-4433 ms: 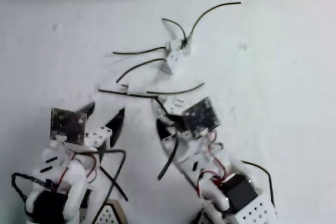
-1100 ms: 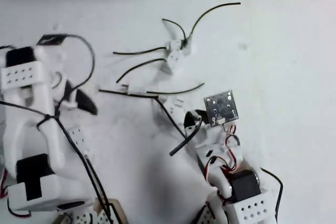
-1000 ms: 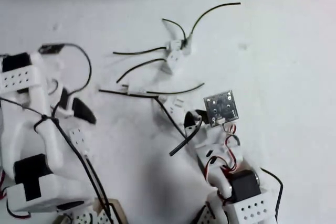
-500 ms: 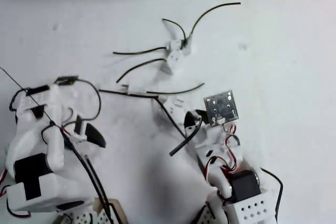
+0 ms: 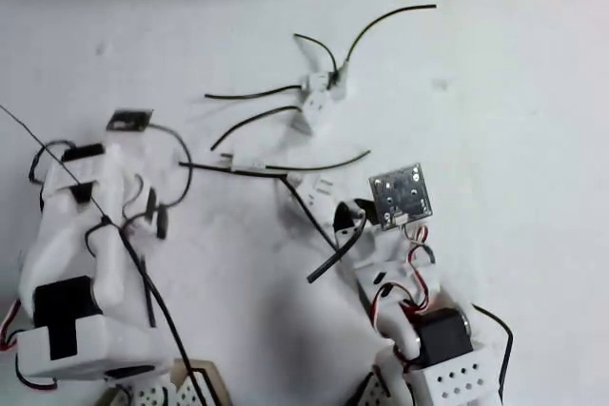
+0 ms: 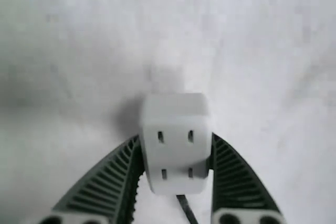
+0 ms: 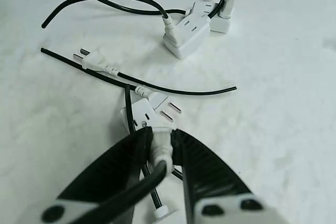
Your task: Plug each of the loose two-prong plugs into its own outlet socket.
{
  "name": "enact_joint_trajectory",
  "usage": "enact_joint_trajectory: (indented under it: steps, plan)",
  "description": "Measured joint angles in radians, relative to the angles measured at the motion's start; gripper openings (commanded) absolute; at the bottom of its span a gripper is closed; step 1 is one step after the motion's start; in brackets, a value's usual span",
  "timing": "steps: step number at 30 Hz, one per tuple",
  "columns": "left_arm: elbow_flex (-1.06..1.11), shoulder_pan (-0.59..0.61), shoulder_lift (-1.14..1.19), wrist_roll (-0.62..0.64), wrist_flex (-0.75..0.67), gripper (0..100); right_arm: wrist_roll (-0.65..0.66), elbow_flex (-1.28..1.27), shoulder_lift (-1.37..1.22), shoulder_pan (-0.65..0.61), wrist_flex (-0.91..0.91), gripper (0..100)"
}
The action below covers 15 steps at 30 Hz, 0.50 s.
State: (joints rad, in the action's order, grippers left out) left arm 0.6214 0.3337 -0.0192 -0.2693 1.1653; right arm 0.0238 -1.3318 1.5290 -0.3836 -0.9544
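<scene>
My left gripper (image 6: pixel 176 141) is shut on a white outlet socket block (image 6: pixel 176 119) with two pairs of slots, held just over the white table; in the high view the left gripper (image 5: pixel 154 213) points down at the left. My right gripper (image 7: pixel 161 132) is shut on a white two-prong plug (image 7: pixel 159 150) with a black cable (image 5: pixel 328 259), close in front of a white outlet (image 7: pixel 143 110). A loose plug (image 7: pixel 90 60) on a black cord lies beyond it. At the back, a white outlet cluster (image 5: pixel 320 94) has cords plugged in.
Black cords (image 5: pixel 249 122) fan out over the middle of the white table (image 5: pixel 514 92). The table's far edge meets a dark background. Servo cables loop around the left arm (image 5: pixel 86 235). A brown object (image 5: pixel 195 382) sits at the near edge.
The left arm has shifted only slightly at the left, its gripper now pointing down. The right arm has kept still with its plug.
</scene>
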Motion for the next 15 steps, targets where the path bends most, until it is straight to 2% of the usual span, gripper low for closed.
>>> enact_joint_trajectory:
  steps: [6,8,12,15]
  plan:
    - [-0.192,-0.081,0.0,-0.006,0.0,2,0.0,0.0,0.0,0.0,0.0,1.7]
    - [-0.253,-0.114,0.0,-0.049,0.0,2,0.0,0.0,0.0,0.0,0.0,1.7]
    - [-0.333,-0.166,0.0,-0.199,0.014,2,0.0,0.0,0.0,0.0,0.0,1.7]
    - [-0.353,-0.201,0.0,-0.376,0.072,2,0.0,0.0,0.0,0.0,0.0,1.7]
